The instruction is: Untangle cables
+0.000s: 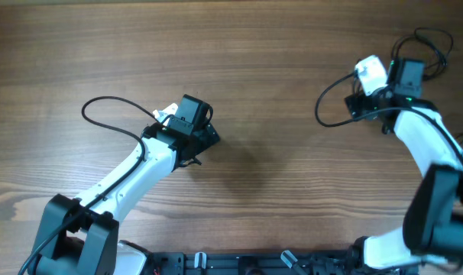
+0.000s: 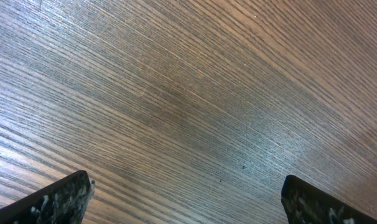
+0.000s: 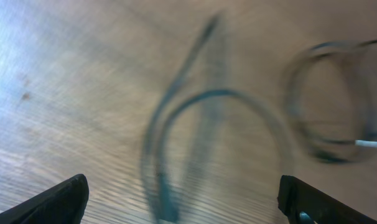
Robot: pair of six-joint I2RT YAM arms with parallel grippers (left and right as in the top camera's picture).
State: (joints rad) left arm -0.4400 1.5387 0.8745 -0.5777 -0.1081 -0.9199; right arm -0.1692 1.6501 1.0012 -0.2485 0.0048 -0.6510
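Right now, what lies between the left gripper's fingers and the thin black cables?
Overhead view: mostly bare brown wooden table, then the right arm's thicker black cable loop and white camera module, before the thin black cables.

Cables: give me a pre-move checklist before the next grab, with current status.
1. Left gripper open and empty: ok, only bare table below.
2. Right gripper open, nothing pinched: ok.
3. Cables in right wrist view: ok, loops lie on the table ahead.
4. View sharp enough to pick a grasp spot: not ok, blurred.
5. Cables fully separated: cannot tell, blur hides any crossings.
6. Left gripper near the cables: not ok, overhead it is mid-table, they lie far right.
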